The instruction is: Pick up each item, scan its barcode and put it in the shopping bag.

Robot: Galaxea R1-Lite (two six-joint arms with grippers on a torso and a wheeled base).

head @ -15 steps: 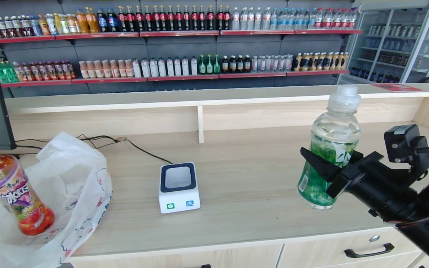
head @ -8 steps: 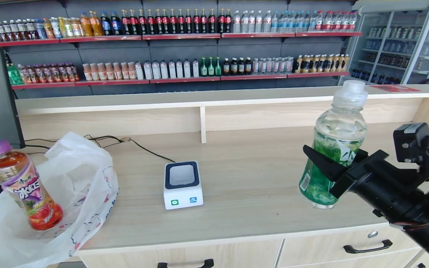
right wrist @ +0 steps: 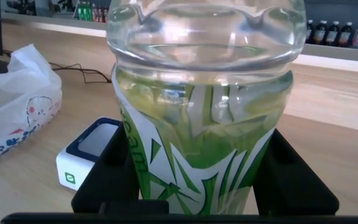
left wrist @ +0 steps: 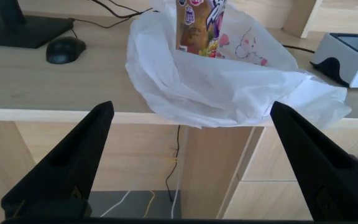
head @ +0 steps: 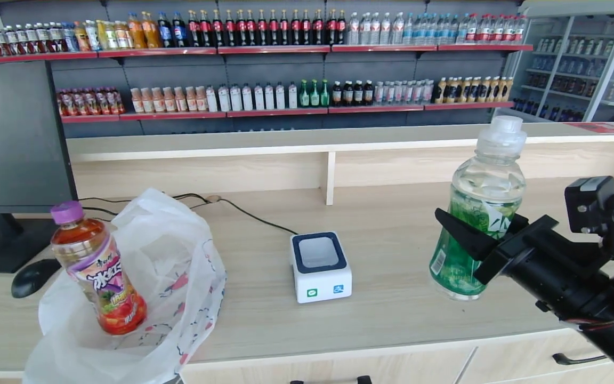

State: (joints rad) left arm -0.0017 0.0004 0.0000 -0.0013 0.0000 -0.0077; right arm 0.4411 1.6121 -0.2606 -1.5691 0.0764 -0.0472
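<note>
Now | R jaws clamp green bottle [head: 478, 210], scanner [head: 321, 266] well apart | L jaws wide, empty, below ctr [left wrist: 17, 93] edge

The right gripper [right wrist: 204, 179] clamps the green-labelled bottle [right wrist: 204, 93], with the scanner [right wrist: 89, 155] and shopping bag [right wrist: 14, 106] on the counter [right wrist: 331, 106] beyond.

Saw a pale wood counter [head: 392, 250], with a raised ledge [head: 285, 141] along its far side. Found a white shopping bag [head: 184, 250] at the left front, slumped over the front edge, with an orange bottle [head: 99, 272] upright inside. Noted a white scanner [head: 320, 266] near the middle, apart from the bag, its cable [head: 256, 217] trailing back behind the bag. Spotted a black mouse [head: 35, 277] and a monitor stand [head: 3, 248] farther left. Found a green bottle [head: 485, 184] on the right, clasped in the right pincer [head: 480, 226] (base touching the wood or just clear of it, could not tell).
</note>
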